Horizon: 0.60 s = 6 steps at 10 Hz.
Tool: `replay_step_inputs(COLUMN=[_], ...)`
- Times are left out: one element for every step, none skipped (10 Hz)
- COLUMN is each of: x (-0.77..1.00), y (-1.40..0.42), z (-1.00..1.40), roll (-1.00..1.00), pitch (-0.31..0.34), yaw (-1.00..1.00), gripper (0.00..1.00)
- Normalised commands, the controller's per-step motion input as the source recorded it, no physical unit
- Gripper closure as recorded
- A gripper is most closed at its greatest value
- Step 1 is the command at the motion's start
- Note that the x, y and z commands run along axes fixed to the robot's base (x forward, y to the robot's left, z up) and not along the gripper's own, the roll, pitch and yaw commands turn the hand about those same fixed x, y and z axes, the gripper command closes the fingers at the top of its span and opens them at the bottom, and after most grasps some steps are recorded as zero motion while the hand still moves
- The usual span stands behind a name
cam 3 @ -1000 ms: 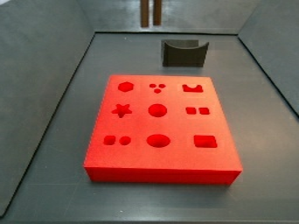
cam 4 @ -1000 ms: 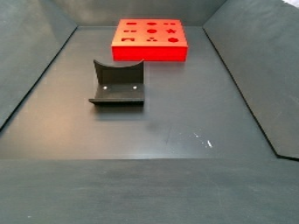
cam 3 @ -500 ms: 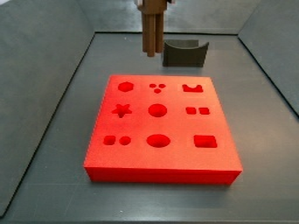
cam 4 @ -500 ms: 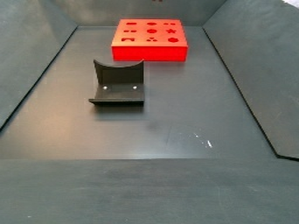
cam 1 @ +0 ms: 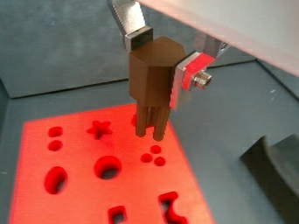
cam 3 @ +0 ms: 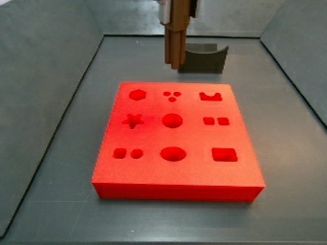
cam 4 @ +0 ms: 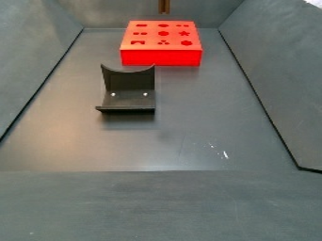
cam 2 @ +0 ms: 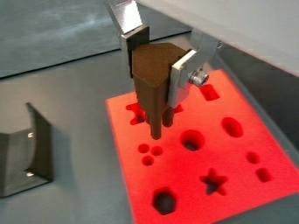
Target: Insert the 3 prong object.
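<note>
The end effector (cam 1: 162, 74) grips the 3 prong object (cam 1: 152, 96) upright above the red board (cam 2: 233, 166) in both wrist views; both side views show it too, with board and fixture (cam 4: 126, 91).

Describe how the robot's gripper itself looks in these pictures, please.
In both wrist views the gripper has two flat silver metal fingers with dark pads. One finger plate is lit red by the board below and carries a small silver bolt head. No cables or markings are visible.
</note>
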Motion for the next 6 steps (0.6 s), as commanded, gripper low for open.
replay_step_inputs(x=[0.73, 0.72, 0.0, 0.0, 0.05, 0.25], y=[0.28, 0.0, 0.0, 0.0, 0.0, 0.0], z=[-0.02, -0.27, -0.12, -0.01, -0.27, -0.44], roll=[0.45, 0.27, -0.06, 0.0, -0.04, 0.0], pitch=[0.24, 0.339, 0.081, 0.003, 0.066, 0.096], yaw=[0.17, 0.08, 0.0, 0.0, -0.11, -0.18], gripper=[1.0, 1.0, 1.0, 1.0, 1.0, 1.0])
